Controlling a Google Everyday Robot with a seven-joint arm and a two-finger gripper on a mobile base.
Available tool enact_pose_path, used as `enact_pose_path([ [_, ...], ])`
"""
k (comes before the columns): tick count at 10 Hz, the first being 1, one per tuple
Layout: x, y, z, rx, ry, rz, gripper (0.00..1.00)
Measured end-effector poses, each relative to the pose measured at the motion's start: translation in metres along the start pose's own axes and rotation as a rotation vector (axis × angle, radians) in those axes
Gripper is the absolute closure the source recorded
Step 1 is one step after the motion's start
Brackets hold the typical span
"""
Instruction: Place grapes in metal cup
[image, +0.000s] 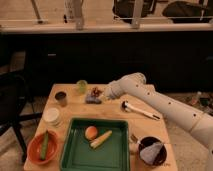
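Note:
The grapes (95, 91), a small dark reddish cluster, are at the back middle of the wooden table (115, 112), just above a small grey-blue object (92, 100). My gripper (103, 93) is at the right side of the grapes, well above the table, at the end of the white arm (160, 105) that reaches in from the right. The metal cup (61, 98), small and dark grey, stands upright at the back left of the table, well left of the gripper. I cannot tell whether the gripper touches the grapes.
A translucent yellow-green cup (81, 86) stands left of the grapes. A white round container (51, 116) is at the left edge. A green tray (75, 155) holds an orange fruit (90, 132). There is a red bowl (31, 150), a dark bowl (151, 151) and a long utensil (141, 110).

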Motion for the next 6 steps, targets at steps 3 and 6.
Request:
enact_pose_path([
  [3,-0.037,0.006,0.03,-0.036,0.017,-0.096,1.0],
  [6,-0.071,0.013,0.057,-0.075,0.029,-0.199,1.0],
])
